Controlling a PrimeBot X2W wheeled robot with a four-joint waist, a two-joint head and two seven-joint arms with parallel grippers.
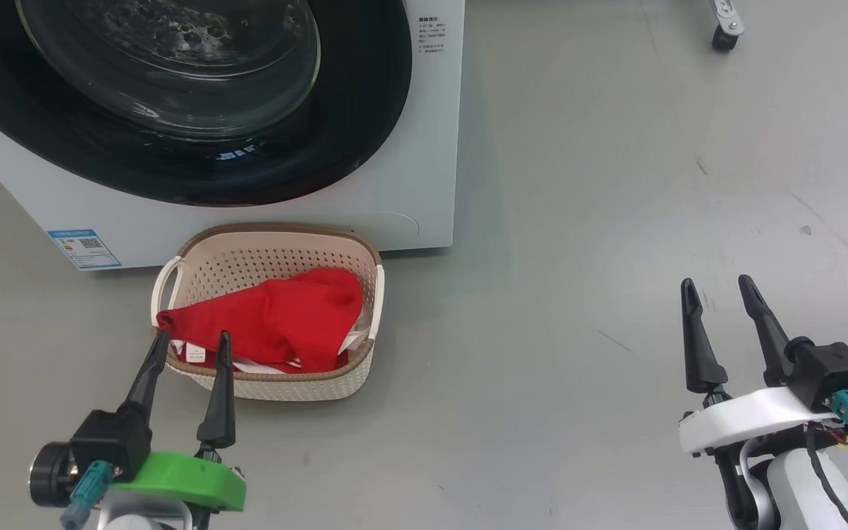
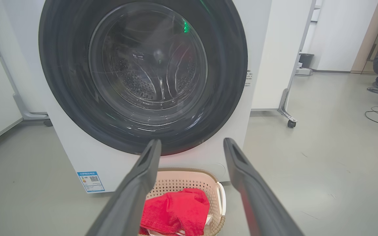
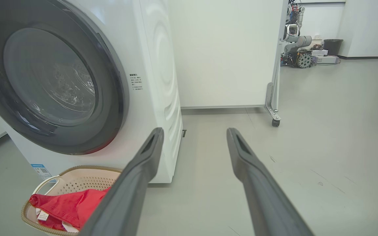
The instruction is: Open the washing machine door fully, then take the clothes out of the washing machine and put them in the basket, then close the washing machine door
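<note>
The round glossy black door point(image 1: 174, 96) sits shut in the big white front-loading washing machine point(image 1: 435, 147), barring the drum. A cream perforated plastic basket point(image 1: 277, 261) of red garments point(image 1: 284, 316) stands against the machine's base, its top open. The bare grey floor point(image 1: 615, 258) to the right lies free up to a white wheeled partition point(image 3: 228, 52).

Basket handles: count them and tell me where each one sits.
2. The left handle loops off the left end of the basket, the right handle off its right end; none looks hidden.

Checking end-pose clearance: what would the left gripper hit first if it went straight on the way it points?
Probably the closed washing machine door, low on its black rim, passing above the basket; depth is unclear.
</note>
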